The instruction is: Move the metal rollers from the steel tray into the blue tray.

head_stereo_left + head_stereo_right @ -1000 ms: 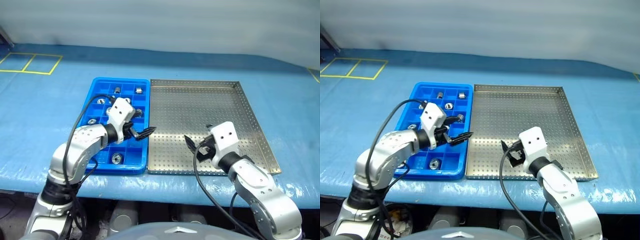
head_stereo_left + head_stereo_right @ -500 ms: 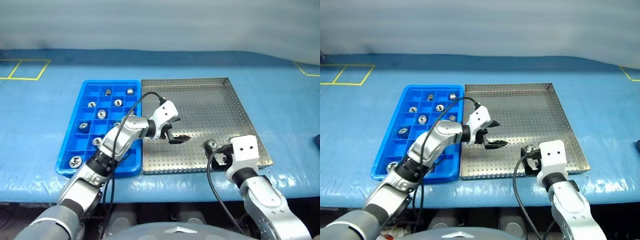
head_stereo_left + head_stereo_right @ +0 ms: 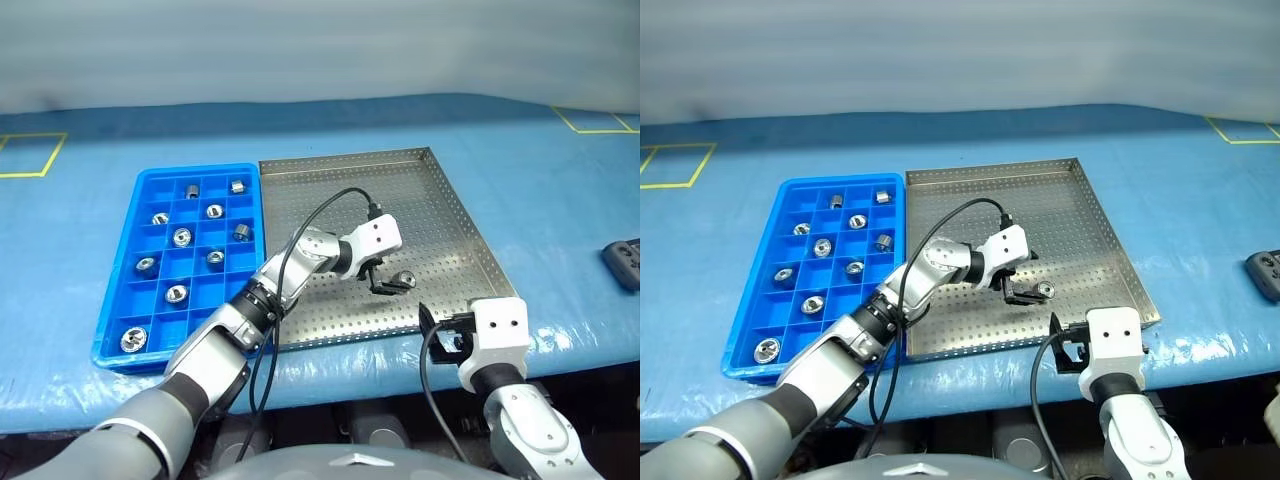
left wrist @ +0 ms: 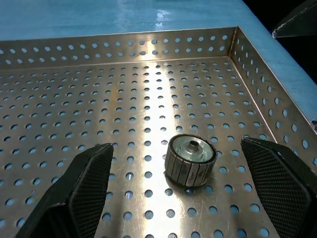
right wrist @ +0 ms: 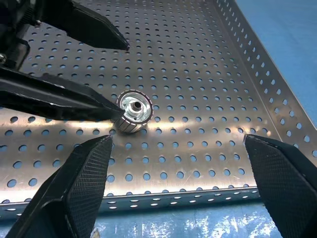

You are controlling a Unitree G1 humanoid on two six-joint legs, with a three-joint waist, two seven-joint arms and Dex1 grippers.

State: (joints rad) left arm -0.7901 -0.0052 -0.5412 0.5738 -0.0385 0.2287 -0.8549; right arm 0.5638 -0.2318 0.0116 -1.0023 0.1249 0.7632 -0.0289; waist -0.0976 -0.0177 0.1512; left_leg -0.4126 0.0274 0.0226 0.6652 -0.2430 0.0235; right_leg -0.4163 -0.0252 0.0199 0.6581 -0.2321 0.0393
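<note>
Counts of rollers, trays and grippers

One metal roller (image 3: 405,278) is seen in the single steel tray (image 3: 440,215) at centre frame; ten rollers (image 3: 181,237) are counted in the one blue tray (image 3: 115,300) at left. Two grippers are seen, left (image 3: 388,287) and right (image 3: 440,335).

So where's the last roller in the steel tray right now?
The roller lies on the steel tray floor near its front right corner, between the open fingers of the left gripper, untouched as far as the wrist views show.
</note>
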